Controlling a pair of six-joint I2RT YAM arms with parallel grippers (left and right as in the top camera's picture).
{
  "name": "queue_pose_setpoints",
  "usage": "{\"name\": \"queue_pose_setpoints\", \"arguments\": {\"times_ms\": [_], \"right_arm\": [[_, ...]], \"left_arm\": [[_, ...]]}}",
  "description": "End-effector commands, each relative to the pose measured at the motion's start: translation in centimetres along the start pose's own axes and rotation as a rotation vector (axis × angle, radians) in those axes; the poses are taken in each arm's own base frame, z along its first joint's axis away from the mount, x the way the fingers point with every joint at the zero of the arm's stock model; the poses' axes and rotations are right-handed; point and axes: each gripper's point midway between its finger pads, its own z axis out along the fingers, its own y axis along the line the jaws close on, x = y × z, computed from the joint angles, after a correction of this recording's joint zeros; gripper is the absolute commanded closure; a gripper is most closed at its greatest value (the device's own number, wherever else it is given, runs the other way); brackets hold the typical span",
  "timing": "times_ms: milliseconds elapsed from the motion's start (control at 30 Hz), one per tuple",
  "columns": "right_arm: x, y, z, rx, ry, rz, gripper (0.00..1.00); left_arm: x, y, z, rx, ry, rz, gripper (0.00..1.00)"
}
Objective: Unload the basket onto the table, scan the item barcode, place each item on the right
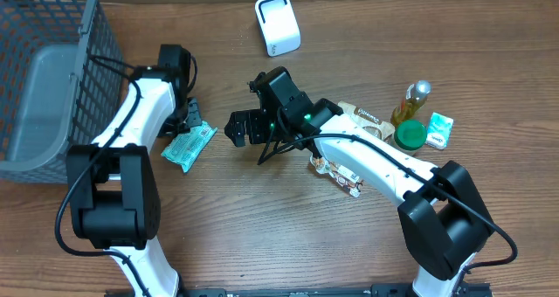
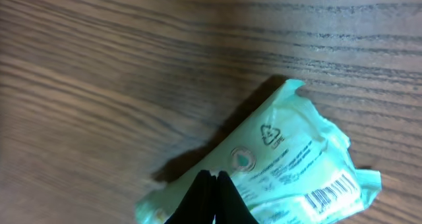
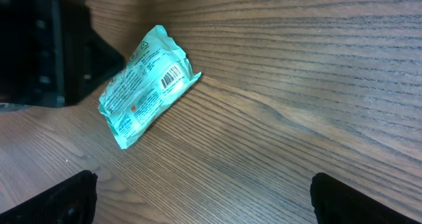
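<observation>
Packet [image 1: 189,146] flat, long axis diagonal, barcode [image 3: 171,76] up

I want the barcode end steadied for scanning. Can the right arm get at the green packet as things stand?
Probably yes. The right end effector is open facing the green packet, with bare table between them; the left end effector pinches its edge, near the barcode end.

Packet [image 3: 146,85] glossy crinkled plastic; table [image 3: 297,85] matt grained wood.
</observation>
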Motion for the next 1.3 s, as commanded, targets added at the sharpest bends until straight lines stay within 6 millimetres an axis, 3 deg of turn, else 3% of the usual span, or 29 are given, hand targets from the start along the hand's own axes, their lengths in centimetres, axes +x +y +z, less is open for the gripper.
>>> {"name": "queue_pose_setpoints", "arguments": {"times_ms": [0, 167, 467, 667, 833, 1100, 1267], "right_arm": [[-0.2, 0.4, 0.2, -0.01, -0.003, -0.007, 0.0], [-0.2, 0.4, 0.2, -0.01, -0.003, -0.007, 0.0], [-0.2, 0.4, 0.2, -0.01, -0.003, -0.007, 0.0], [-0.2, 0.4, 0.2, -0.01, -0.003, -0.007, 0.0], [-0.2, 0.4, 0.2, -0.01, -0.003, -0.007, 0.0], [-0.2, 0.4, 0.2, -0.01, -0.003, -0.007, 0.0], [-0.2, 0.4, 0.2, -0.01, -0.003, -0.007, 0.0]], "left_arm": [[1.5, -1.5, 1.4, 0.071, 0.039, 0.024, 0.96], [3.3, -4.8, 2.0, 0.271, 0.087, 0.081, 0.96], [5.0, -9.5, -0.3, 0.589, 0.152, 0.19, 0.96], [4.0, -11.2, -2.8, 0.71, 0.137, 0.204, 0.96], [1.4, -10.1, -4.9, 0.623, 0.093, 0.194, 0.96], [-0.5, -3.8, -2.0, 0.209, 0.026, -0.004, 0.96], [-1.0, -4.3, -0.8, 0.225, -0.021, 0.008, 0.95]]}}
